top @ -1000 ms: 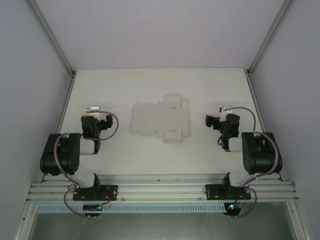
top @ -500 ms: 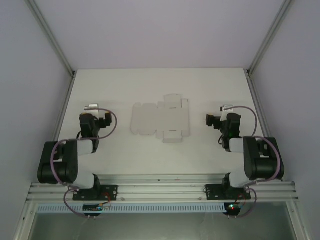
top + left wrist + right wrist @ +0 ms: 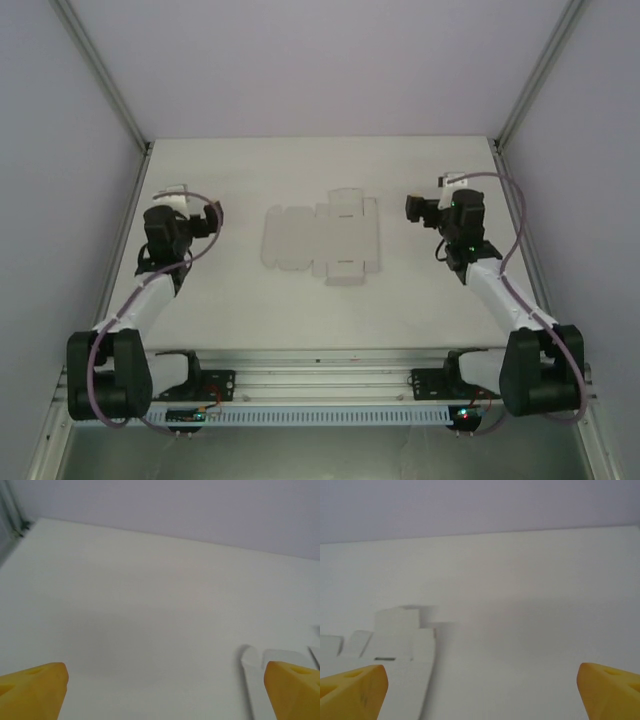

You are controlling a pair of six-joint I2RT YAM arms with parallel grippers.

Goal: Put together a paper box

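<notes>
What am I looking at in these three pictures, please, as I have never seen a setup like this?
You are looking at two robot arms bolted to the near edge of a white table. The wide picture is taken from above and behind them: the left claw is on the left, the right claw on the right. The other two pictures come from small cameras on each wrist; the yellow shapes in the bottom corners are that claw's own fingers. Between the arms lies the paper box, a flat cut-out white sheet with flaps, not yet folded. Both claws are open and hold nothing.
</notes>
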